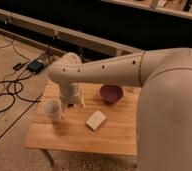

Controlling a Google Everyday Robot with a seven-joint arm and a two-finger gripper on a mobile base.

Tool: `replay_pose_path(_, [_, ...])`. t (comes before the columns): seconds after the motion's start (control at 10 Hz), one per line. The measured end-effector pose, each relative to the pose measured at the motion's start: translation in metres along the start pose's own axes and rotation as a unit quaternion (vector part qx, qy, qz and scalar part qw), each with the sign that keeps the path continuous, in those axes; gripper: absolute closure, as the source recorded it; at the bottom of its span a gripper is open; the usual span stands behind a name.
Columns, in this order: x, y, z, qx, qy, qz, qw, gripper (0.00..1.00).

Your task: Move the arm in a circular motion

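Note:
The cream-white arm (114, 70) reaches from the right across the wooden table (109, 135), with small dark screw holes along its tube. It bends down at the elbow into a short ribbed wrist (70, 92). The small gripper (74, 104) points down well above the table's back left part, between the white cup (53, 108) and the purple bowl (111, 93). It holds nothing that I can see.
A pale sponge-like block (95, 120) lies on the table in front of the gripper. Black cables (9, 92) and a small dark box (35, 65) lie on the carpet to the left. A low ledge (79, 40) runs behind the table.

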Motion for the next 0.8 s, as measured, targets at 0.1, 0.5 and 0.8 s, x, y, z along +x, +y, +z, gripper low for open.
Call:
replay_pose_path(0.1, [0.000, -0.012, 0.000, 0.001, -0.001, 0.015, 0.9999, 0.35])
replay_pose_path(0.5, [-0.021, -0.092, -0.011, 0.007, -0.014, 0.115, 0.9933, 0.35])
replay_pose_path(0.8, [-0.064, -0.133, -0.025, 0.018, -0.023, 0.156, 0.9873, 0.35])
